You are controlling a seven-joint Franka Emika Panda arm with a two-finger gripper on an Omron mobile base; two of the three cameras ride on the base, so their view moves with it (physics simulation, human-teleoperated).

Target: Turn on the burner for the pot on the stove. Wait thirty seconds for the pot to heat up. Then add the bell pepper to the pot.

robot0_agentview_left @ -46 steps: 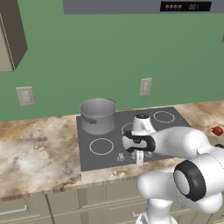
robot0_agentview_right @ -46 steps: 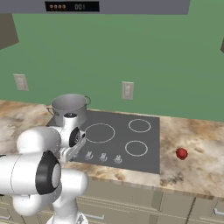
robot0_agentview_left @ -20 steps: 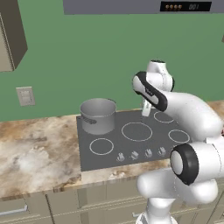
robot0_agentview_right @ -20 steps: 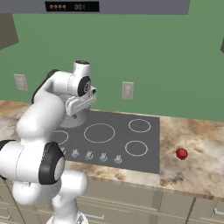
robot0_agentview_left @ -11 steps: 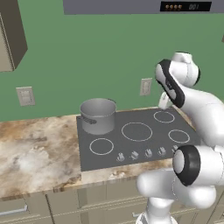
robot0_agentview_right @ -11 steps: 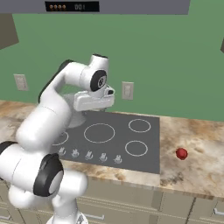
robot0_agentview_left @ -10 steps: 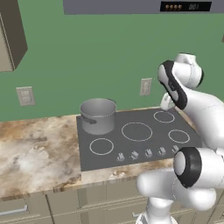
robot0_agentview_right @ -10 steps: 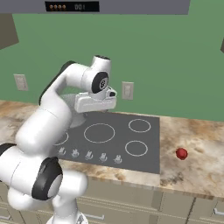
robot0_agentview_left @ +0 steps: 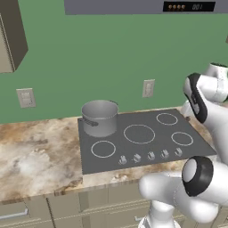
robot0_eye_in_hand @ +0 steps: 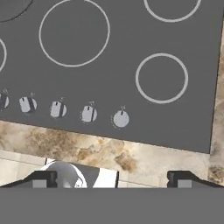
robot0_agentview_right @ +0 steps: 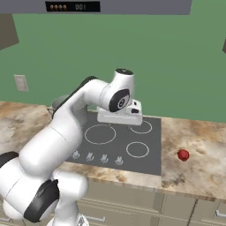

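**Arm swings from knobs toward pepper**

While its gripper (robot0_eye_in_hand: 112,178) hangs spread wide and empty above the stove (robot0_agentview_right: 150,163), the arm has lifted off the knobs (robot0_eye_in_hand: 87,114), swinging rightward. Bell pepper (robot0_agentview_right: 183,155) waits on the tabletop (robot0_agentview_right: 198,172); pot (robot0_agentview_left: 99,117) sits rear-left.

The arm is glossy white, built of rounded, tube-like segments joined by dark grey to black rings and round black joint caps. Its hand is a flat white block, and the claw (robot0_eye_in_hand: 112,179) ends in two small dark fingertips.
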